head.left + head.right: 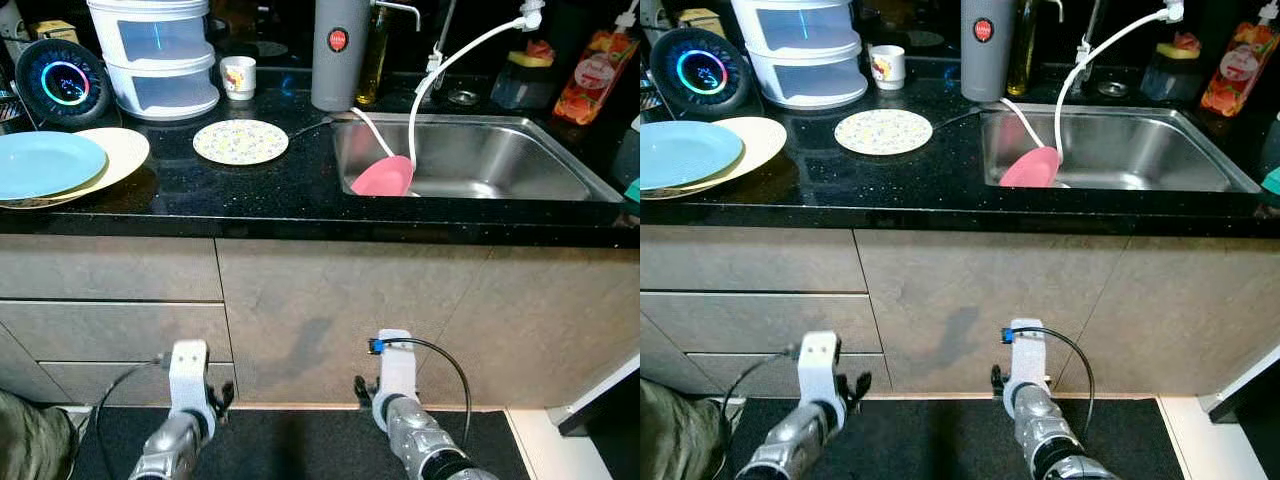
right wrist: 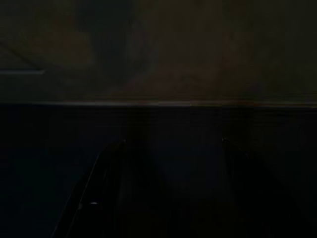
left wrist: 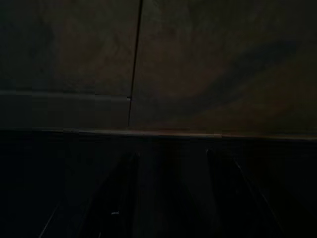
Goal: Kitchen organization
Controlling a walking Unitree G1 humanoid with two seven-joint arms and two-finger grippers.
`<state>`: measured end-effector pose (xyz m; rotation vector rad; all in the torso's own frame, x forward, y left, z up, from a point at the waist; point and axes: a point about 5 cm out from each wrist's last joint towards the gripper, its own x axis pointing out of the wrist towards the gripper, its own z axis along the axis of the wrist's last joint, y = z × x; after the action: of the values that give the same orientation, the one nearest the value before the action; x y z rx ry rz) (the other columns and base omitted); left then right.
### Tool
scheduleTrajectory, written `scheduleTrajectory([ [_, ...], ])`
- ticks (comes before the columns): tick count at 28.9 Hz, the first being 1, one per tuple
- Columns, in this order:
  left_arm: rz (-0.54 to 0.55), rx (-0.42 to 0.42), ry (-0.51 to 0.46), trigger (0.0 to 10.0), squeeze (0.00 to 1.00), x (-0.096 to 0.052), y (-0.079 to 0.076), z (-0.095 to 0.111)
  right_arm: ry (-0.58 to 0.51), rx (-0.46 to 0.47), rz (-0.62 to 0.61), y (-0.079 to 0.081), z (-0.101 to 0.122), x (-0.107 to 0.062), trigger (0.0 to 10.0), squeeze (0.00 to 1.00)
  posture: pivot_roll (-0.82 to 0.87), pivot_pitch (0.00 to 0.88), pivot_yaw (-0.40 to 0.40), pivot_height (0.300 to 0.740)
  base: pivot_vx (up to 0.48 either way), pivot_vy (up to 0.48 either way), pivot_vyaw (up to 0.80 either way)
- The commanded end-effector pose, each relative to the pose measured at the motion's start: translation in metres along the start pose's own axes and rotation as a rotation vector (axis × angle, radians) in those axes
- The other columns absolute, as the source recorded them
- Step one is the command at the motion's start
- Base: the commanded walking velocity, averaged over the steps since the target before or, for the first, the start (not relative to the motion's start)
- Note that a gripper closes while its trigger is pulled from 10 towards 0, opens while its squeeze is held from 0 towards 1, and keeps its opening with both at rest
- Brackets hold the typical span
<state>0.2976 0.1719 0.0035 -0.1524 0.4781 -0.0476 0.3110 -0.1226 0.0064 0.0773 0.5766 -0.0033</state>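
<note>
Pink and tilted, the plate (image 1: 383,176) leaned inside the steel sink (image 1: 500,160) against its near-left wall, far above and beyond my right gripper (image 2: 168,188), which hung low before the cabinet doors (image 1: 350,320). I judged this the thing to sort first, and my right arm the nearer one, since the plate sat almost straight over it while my left gripper (image 3: 168,193) hung off to that arm's other side. Its face was turned up and sideways, rim resting on the sink floor, with a white hose (image 1: 440,70) curving down just beside it. Further from my right gripper, up and toward my left arm, lay a patterned plate (image 1: 240,141) flat on the black counter (image 1: 300,195), and beyond my left gripper a blue plate (image 1: 45,163) stacked on a cream one (image 1: 120,155). Both wrist views were very dark; each showed two fingers standing apart with nothing between them. How the pink plate's far rim rested was hidden by the sink wall.
</note>
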Motion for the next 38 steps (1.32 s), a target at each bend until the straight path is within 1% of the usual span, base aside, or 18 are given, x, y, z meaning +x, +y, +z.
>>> scheduleTrajectory([
  [1,0.002,0.0,0.095,10.0,0.0,-0.006,-0.002,-0.025,0.057,0.047,-0.022,-0.006,-0.013,-0.002,10.0,0.0,0.02,0.138,-0.014,0.74,0.0,0.0,0.0],
  [2,0.022,-0.017,0.084,10.0,0.0,-0.007,0.002,-0.024,0.059,0.073,-0.033,-0.008,-0.014,-0.002,10.0,0.0,0.01,0.139,-0.013,0.74,0.0,0.0,0.0],
  [3,0.04,-0.041,0.07,10.0,0.0,-0.007,0.006,-0.021,0.058,0.07,-0.031,-0.008,-0.014,-0.002,10.0,0.0,0.01,0.139,-0.013,0.74,0.0,0.0,0.0],
  [5,0.051,-0.056,0.061,10.0,0.0,-0.007,0.008,-0.02,0.057,0.069,-0.029,-0.008,-0.014,-0.002,10.0,0.0,0.01,0.139,-0.013,0.74,0.0,0.0,0.0],
  [6,0.023,0.004,0.107,10.0,0.0,-0.008,0.005,-0.028,0.094,0.052,-0.026,-0.006,-0.019,-0.003,10.0,0.0,0.02,0.138,-0.014,0.74,0.0,0.0,0.0],
  [8,0.023,0.004,0.107,10.0,0.0,-0.008,0.005,-0.028,0.094,0.052,-0.026,-0.006,-0.019,-0.003,10.0,0.0,0.02,0.138,-0.014,0.74,0.0,0.0,0.0],
  [10,0.016,0.042,0.127,10.0,0.0,-0.009,0.003,-0.03,0.131,0.028,-0.024,-0.004,-0.023,-0.003,10.0,0.0,0.02,0.14,-0.014,0.74,0.0,0.0,0.0],
  [17,0.015,0.032,0.145,10.0,0.0,-0.008,0.003,-0.031,0.145,-0.04,-0.025,-0.003,-0.023,-0.003,10.0,0.0,0.01,0.136,-0.008,0.74,0.0,0.0,0.0],
  [28,0.017,0.032,0.159,10.0,0.0,-0.009,0.001,-0.035,0.171,-0.04,-0.021,-0.004,-0.028,-0.004,10.0,0.0,0.02,0.12,-0.025,0.74,0.0,0.0,0.0],
  [38,0.016,0.037,0.167,10.0,0.0,-0.01,0.001,-0.038,0.183,-0.048,-0.025,-0.005,-0.031,-0.005,10.0,0.0,0.02,0.112,-0.022,0.74,0.0,0.0,0.0],
])
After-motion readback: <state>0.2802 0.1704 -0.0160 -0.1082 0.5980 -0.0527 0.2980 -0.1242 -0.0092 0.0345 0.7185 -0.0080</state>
